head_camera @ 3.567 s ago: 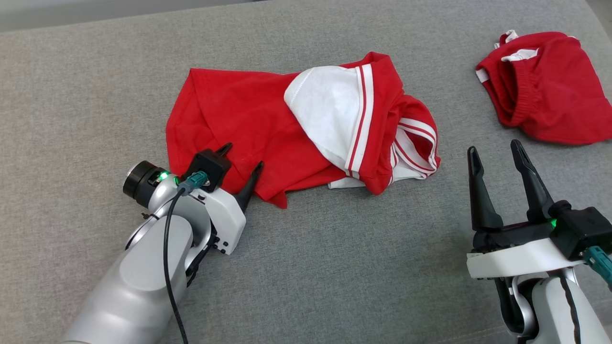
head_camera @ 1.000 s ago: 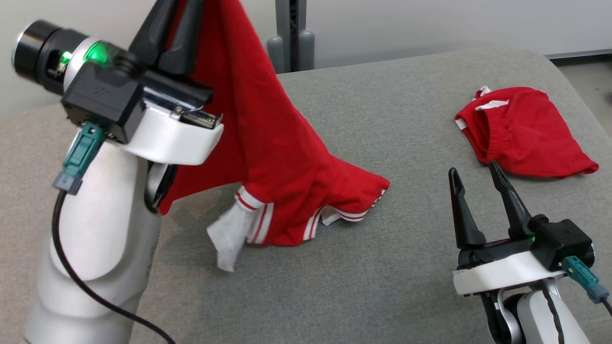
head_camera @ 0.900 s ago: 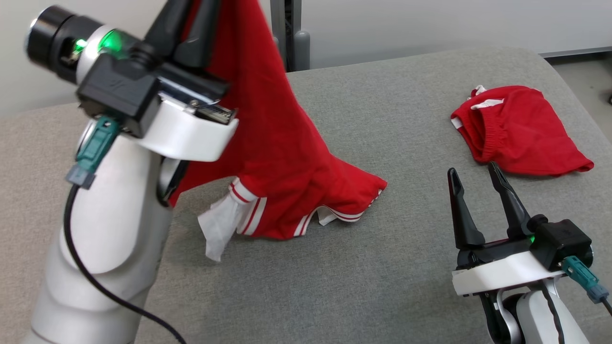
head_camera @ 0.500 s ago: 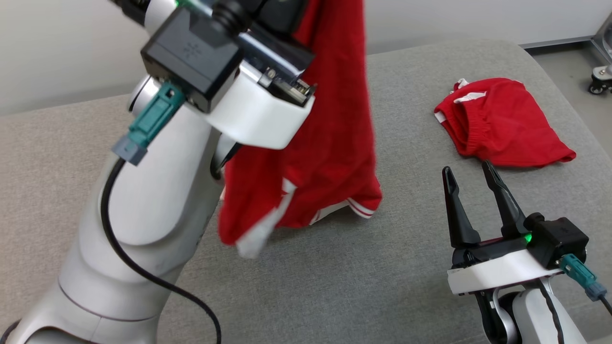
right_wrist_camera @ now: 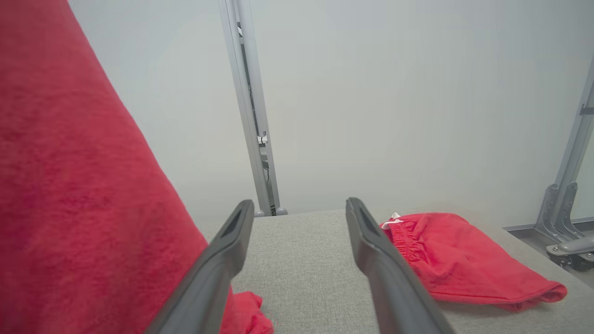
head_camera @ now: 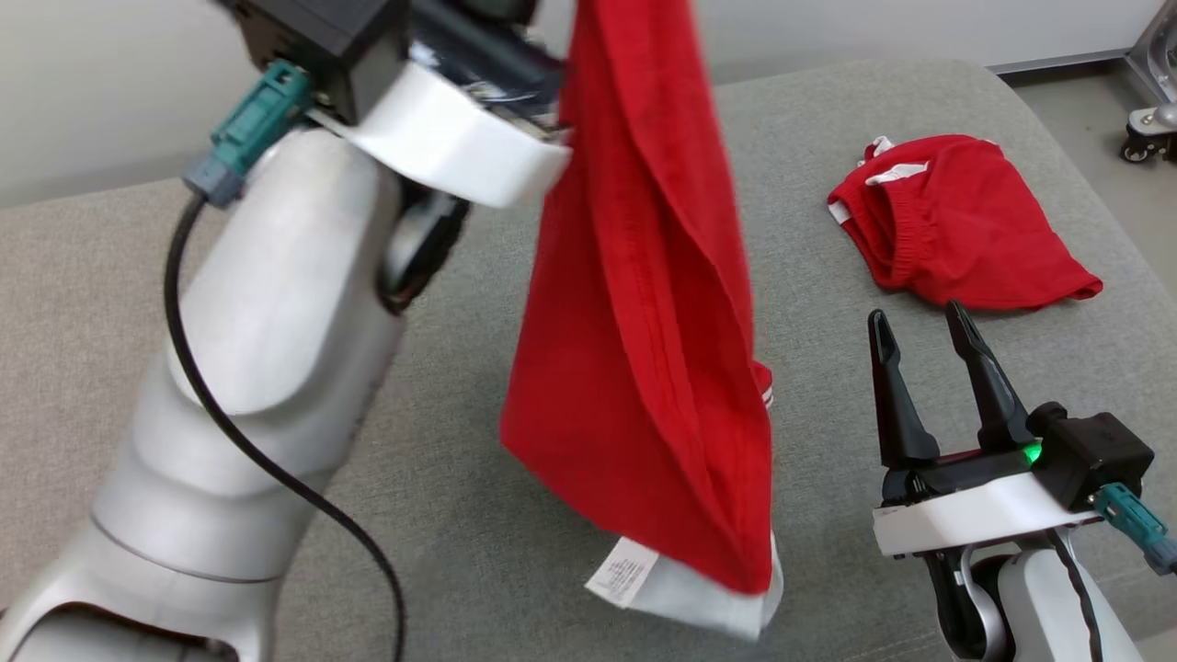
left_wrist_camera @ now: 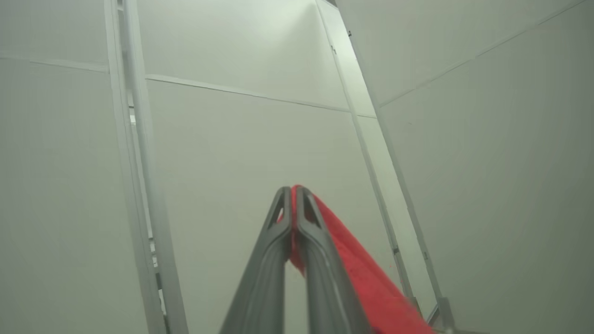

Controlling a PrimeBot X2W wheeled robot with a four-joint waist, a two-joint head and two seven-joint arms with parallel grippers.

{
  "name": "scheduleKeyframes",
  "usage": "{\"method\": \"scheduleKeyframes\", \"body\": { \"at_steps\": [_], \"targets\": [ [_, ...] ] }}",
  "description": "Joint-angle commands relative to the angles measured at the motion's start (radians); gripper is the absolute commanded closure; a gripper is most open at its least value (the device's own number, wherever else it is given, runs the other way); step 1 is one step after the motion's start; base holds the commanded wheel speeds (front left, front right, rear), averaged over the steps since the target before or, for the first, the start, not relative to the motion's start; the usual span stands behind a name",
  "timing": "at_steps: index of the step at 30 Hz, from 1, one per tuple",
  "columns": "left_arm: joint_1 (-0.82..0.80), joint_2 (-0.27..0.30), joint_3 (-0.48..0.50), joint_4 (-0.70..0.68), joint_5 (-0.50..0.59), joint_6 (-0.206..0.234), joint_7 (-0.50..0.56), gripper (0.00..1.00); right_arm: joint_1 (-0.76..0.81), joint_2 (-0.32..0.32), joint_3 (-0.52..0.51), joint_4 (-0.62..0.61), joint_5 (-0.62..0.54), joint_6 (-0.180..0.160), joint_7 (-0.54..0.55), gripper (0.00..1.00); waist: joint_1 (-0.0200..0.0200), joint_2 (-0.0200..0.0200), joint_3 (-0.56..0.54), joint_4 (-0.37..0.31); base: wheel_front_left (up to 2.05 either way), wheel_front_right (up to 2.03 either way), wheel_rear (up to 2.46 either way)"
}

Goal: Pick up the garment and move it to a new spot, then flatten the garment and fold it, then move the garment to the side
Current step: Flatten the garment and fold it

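Red and hanging long: holds the garment (head_camera: pixel 644 322) clenched in the left hand (left_wrist_camera: pixel 292 190), draped down over the grey cushion (head_camera: pixel 460 515), white label (head_camera: pixel 621 570) lowest. Rests the right hand (head_camera: pixel 918 314) released, fingers apart, just beside it, near another red piece (head_camera: pixel 956 221).

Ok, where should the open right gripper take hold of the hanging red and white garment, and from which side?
Probably the white bottom edge of the red and white garment, approached from the robot's right. The left gripper pinches its top, so it hangs as a narrow drape, and that low edge lies nearest the open right gripper.
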Motion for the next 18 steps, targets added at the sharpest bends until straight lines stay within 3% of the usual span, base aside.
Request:
{"method": "scheduleKeyframes", "body": {
  "at_steps": [1, 9, 18],
  "targets": [
    [0.013, 0.023, 0.01, 0.03, -0.007, -0.002, 0.004, 1.0, -0.013, -0.004, -0.002, -0.005, 0.007, 0.0, 0.0, 0.0, 0.0, -0.0001, 0.006, 0.004, 0.0, 0.0, 0.0],
    [0.047, 0.126, 0.034, 0.263, -0.1, -0.028, 0.019, 1.0, -0.023, -0.004, 0.009, -0.001, 0.006, 0.0, 0.0, 0.0, 0.0, -0.0001, 0.041, 0.027, 0.0, 0.0, 0.0],
    [0.051, 0.191, 0.035, 0.487, -0.175, -0.034, 0.001, 1.0, -0.033, -0.004, 0.009, 0.006, -0.019, 0.0, 0.0, 0.0, 0.0, -0.0001, 0.059, 0.055, 0.0, 0.0, 0.0]
  ]
}}
